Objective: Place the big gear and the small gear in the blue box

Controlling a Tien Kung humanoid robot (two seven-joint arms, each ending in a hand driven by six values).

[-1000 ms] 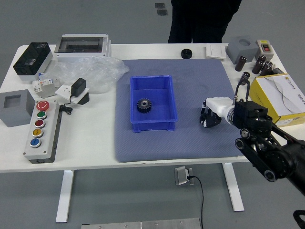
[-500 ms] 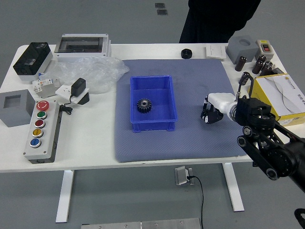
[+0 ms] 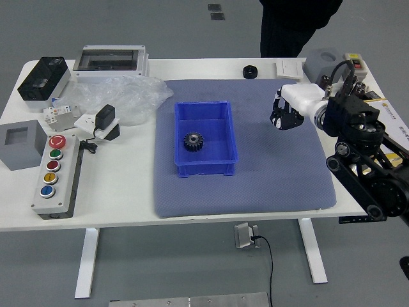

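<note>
"How is the right arm (image 3: pixel 364 141) posed?"
"Slanted in from the right; the robot hand (image 3: pixel 285 117) is partly open; whether it is holding cannot be told."
"The gear (image 3: pixel 193 142)?"
"Laid face-up in the blue box (image 3: pixel 206 170), left of centre; the box is aimed lengthwise up-frame. The bench (image 3: pixel 115 192) is partly covered by a mat (image 3: pixel 275 185); a person (image 3: pixel 294 25) is seen at top."

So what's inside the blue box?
One gear with dark teeth is in the blue box, toward its left side. The bare blue floor shows around it. What is right underneath the gear can't be seen, because the gear covers it.
</note>
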